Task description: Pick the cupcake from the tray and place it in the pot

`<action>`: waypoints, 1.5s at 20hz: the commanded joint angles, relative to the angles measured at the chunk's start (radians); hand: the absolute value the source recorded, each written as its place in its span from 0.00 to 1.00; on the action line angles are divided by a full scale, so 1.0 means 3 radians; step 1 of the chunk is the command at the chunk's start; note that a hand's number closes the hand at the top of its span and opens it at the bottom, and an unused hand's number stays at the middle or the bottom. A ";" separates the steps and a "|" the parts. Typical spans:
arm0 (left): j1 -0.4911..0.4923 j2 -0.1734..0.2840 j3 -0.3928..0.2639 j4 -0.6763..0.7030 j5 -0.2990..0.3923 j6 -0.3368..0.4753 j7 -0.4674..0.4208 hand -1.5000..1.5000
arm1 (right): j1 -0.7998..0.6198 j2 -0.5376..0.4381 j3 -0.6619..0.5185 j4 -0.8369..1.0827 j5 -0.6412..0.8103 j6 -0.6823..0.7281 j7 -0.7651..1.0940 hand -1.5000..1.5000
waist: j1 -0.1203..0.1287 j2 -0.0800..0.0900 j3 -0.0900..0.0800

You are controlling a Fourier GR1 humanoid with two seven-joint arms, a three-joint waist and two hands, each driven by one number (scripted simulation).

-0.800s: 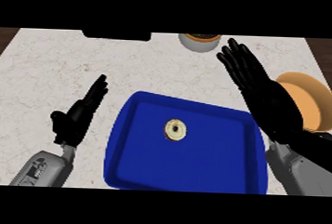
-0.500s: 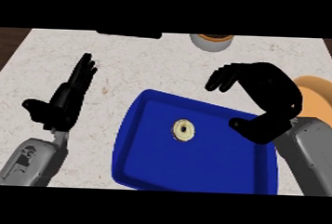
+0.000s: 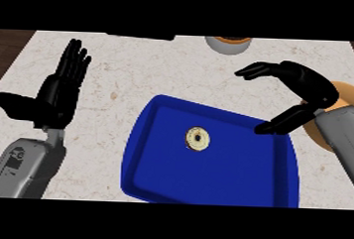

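While cupcake sits untouched on blue tray, right hand hovers curled, empty; left hand flat; pickup, potting pending

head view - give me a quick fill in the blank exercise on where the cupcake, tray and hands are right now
1. The cupcake sits on a tray whose colour is ____.
2. The hand with straight fingers, at the view's left side, is the robot's ____ hand.
3. The right hand has curled fingers and holds ____.
4. The right hand is over the tray's ____ edge.

Missing words: blue; left; nothing; right
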 commanded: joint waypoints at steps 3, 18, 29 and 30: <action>0.0087 0.0023 0.0108 0.0054 0.0021 -0.0045 -0.0070 0.50 | -0.0343 -0.0084 0.0311 0.0613 0.0770 0.0001 -0.0926 0.00 | -0.0082 -0.0028 -0.0005; 0.0050 0.0035 0.0291 -0.0081 -0.0086 0.0070 0.0215 0.50 | -0.0778 0.0095 0.0983 0.0356 0.1726 0.0077 -0.0124 0.00 | -0.0263 -0.0097 -0.0011; 0.0242 -0.0114 0.0307 -0.0259 -0.0220 -0.0034 0.0205 0.50 | -0.0543 0.0806 0.1004 0.0695 0.2363 -0.0056 0.0189 0.00 | -0.0245 -0.0085 -0.0010; 0.0095 -0.0170 0.0373 0.0179 -0.0223 -0.0120 -0.0081 0.50 | -0.0446 0.0741 0.1039 0.0748 0.2430 -0.0194 0.0004 0.00 | -0.0263 -0.0077 -0.0011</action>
